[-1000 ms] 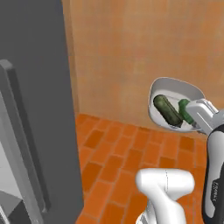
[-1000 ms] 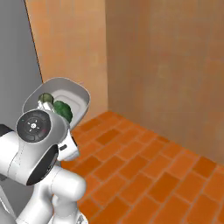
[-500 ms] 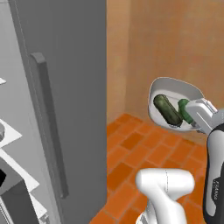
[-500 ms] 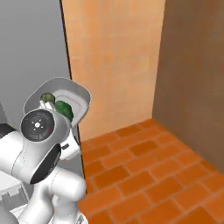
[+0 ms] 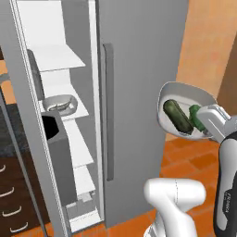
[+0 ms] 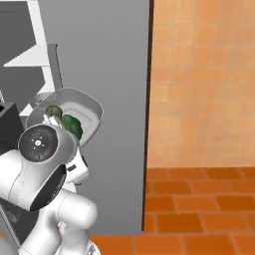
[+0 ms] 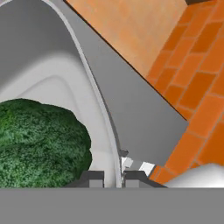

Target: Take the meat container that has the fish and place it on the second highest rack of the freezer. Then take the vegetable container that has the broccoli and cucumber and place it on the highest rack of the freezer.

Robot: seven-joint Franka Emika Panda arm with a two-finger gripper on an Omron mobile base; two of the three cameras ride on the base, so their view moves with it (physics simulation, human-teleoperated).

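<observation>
Both jaws pinch vegetable container [image 5: 183, 96] rim

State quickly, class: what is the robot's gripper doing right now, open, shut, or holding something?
Gripper: shut on the rim of the vegetable bowl, which holds the cucumber and broccoli.

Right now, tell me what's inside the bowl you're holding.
The bowl holds a cucumber and broccoli. In the left base view the fingers and hand cover most of the broccoli; the bowl floor beneath both vegetables is hidden.
</observation>
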